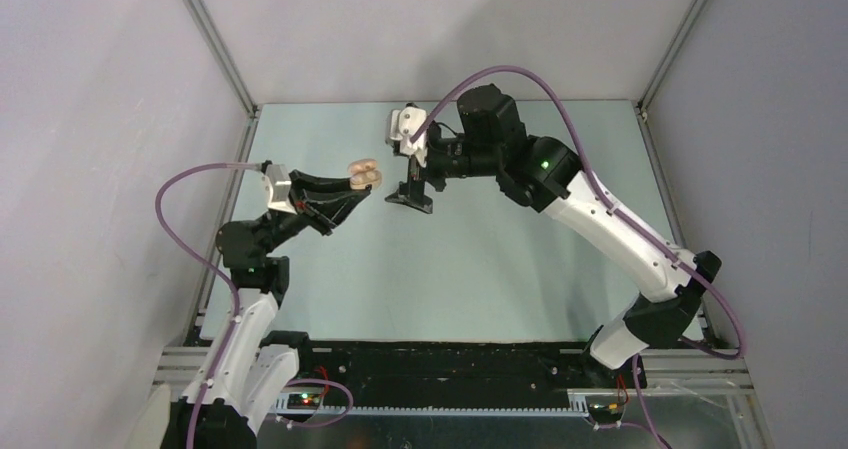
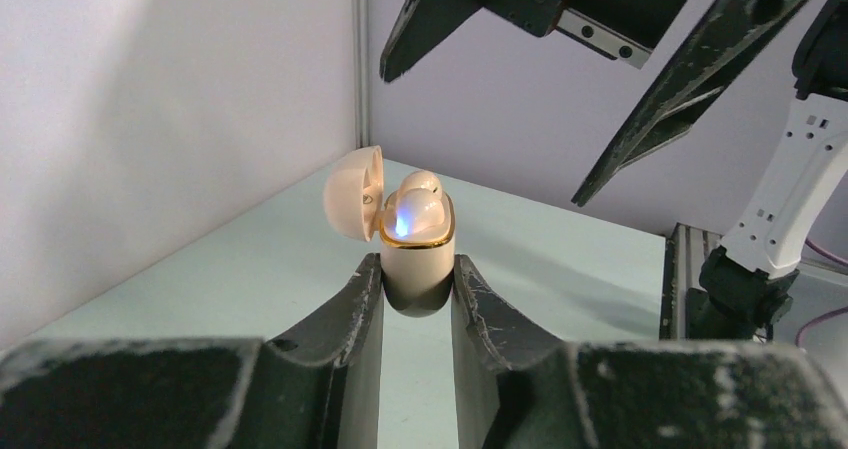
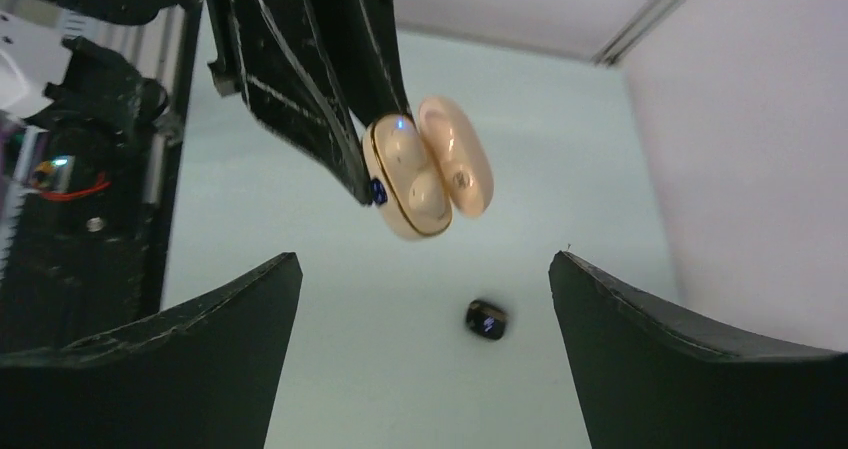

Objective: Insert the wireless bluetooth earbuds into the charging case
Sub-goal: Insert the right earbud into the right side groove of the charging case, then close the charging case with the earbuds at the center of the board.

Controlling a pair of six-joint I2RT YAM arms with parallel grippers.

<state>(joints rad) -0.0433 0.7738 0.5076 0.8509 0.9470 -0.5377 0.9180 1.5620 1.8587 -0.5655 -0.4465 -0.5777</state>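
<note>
My left gripper (image 2: 417, 269) is shut on a cream charging case (image 2: 418, 254) and holds it upright above the table. The case lid (image 2: 352, 191) is open. Two pale cream earbuds (image 2: 420, 207) sit in the case, and a blue light glows at its rim. In the top view the case (image 1: 365, 175) is at the left gripper's tip. My right gripper (image 3: 425, 259) is open and empty, just above and beside the case (image 3: 412, 181). It also shows in the left wrist view (image 2: 482, 137) and the top view (image 1: 410, 191). No black earbuds are in view.
A small dark spot shows against the pale green table (image 3: 300, 219) in the right wrist view. White walls and metal frame posts (image 2: 360, 59) enclose the table on three sides.
</note>
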